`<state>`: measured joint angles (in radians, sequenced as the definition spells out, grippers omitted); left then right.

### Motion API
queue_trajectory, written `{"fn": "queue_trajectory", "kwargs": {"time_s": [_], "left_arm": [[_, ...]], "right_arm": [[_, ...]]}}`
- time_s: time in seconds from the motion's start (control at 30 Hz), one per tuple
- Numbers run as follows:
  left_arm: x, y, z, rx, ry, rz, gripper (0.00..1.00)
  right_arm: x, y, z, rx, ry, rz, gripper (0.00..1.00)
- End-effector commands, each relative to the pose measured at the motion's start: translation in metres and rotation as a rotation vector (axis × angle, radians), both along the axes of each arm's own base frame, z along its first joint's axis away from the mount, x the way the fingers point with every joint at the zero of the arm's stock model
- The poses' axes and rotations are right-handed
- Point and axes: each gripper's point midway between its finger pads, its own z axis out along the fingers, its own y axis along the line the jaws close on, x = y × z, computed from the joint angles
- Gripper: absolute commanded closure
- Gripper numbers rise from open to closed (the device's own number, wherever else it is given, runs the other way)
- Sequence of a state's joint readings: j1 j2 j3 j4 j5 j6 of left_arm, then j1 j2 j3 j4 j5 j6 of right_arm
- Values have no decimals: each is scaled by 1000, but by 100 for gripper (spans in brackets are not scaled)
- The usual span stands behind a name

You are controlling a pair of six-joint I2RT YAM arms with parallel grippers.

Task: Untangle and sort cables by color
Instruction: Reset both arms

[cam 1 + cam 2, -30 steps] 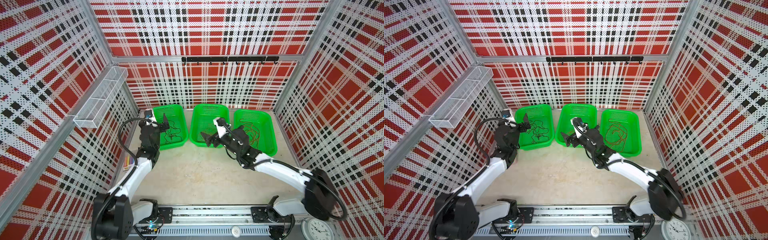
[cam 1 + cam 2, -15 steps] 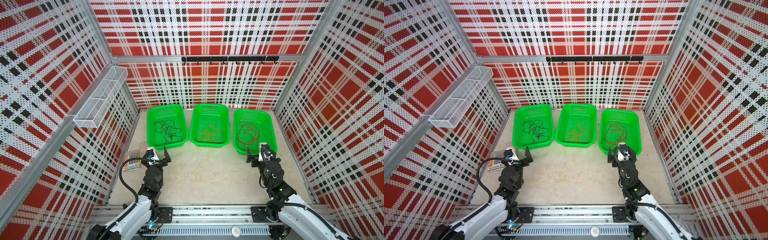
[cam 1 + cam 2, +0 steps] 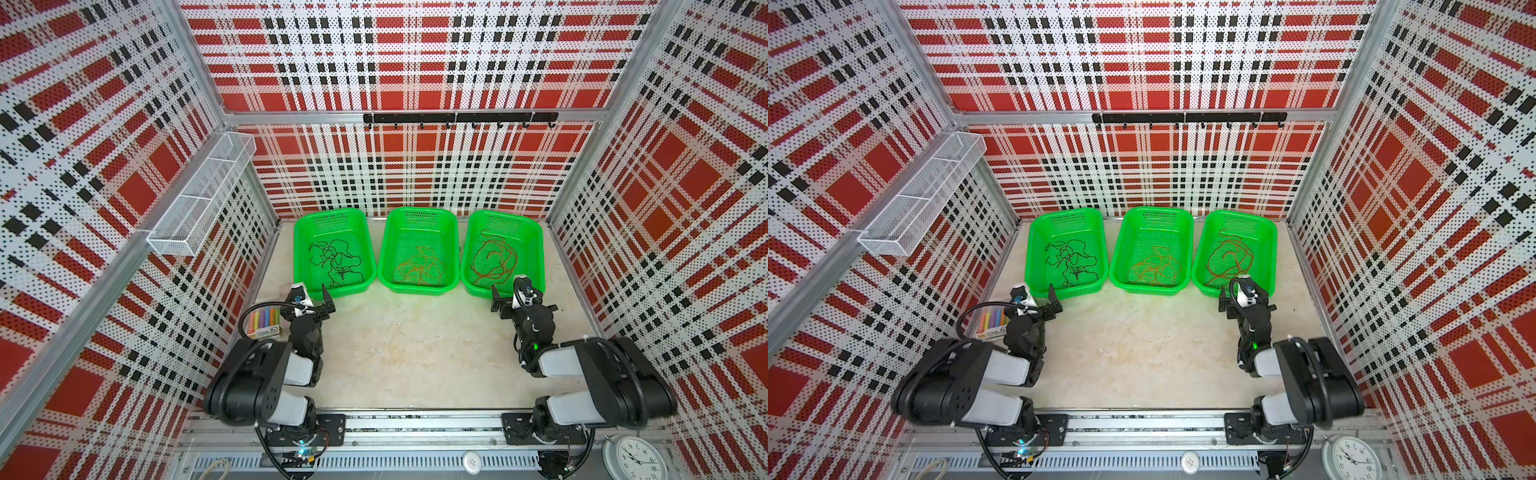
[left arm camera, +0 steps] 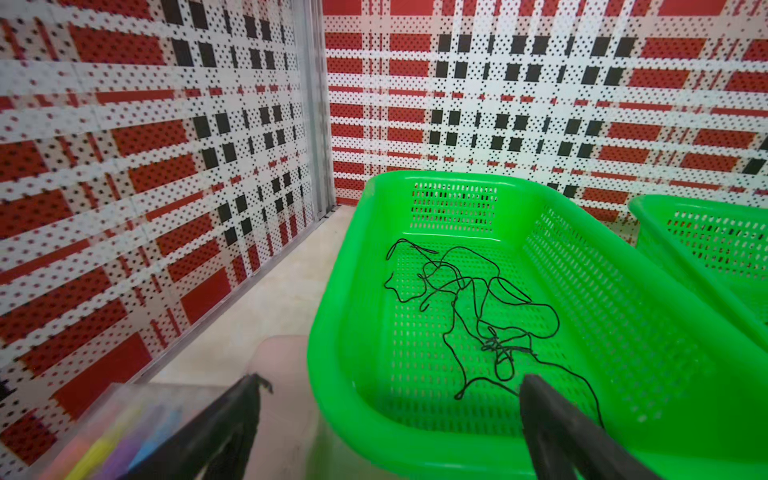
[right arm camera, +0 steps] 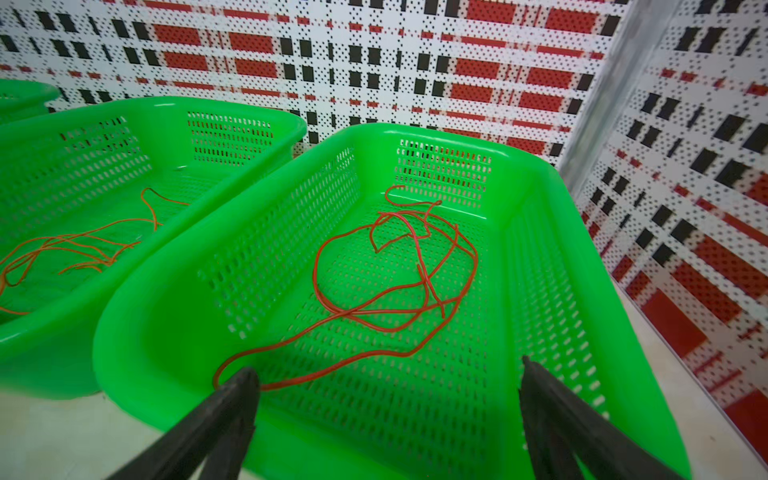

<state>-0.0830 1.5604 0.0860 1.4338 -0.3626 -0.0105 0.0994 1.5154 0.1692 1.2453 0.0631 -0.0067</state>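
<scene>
The sorting looks done to us: thin black cables point(image 3: 334, 262) lie in the left green plastic basket point(image 3: 330, 212), thin orange cables point(image 3: 417, 270) in the middle basket point(image 3: 422, 210), and thin red-brown cables point(image 3: 492, 259) in the right basket point(image 3: 503, 212). Our left gripper point(image 4: 388, 386) and right gripper point(image 5: 386, 370) are wide open and hold nothing. Next we just check for strays.

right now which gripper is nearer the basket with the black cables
Left. Left gripper is at the near edge of that basket; right gripper is two baskets over.

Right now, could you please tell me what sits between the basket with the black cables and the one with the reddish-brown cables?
A third green basket sits there, holding the orange cables; both top views show it.
</scene>
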Motion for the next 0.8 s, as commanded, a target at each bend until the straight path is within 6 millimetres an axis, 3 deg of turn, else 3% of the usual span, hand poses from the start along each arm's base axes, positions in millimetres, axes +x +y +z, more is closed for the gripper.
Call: {"fn": "queue_trajectory", "kwargs": {"time_s": [0.0, 0.07, 0.13, 0.2, 0.6, 0.77], "left_arm": [[-3, -1, 44, 20, -186, -7, 2], [7, -4, 35, 21, -125, -35, 2], [11, -4, 38, 17, -144, -35, 2], [11, -4, 37, 20, -141, -29, 2], [18, -1, 34, 16, -116, -5, 2], [20, 2, 33, 9, -110, 11, 2]], "right_arm": [[-1, -6, 21, 20, -132, 34, 0], [11, -8, 7, 22, -20, 20, 0], [25, -4, 6, 20, -3, 46, 0], [23, -14, 2, 36, 22, -13, 0], [31, -12, 1, 39, 31, 1, 0], [30, -22, 2, 50, 29, -56, 0]]}}
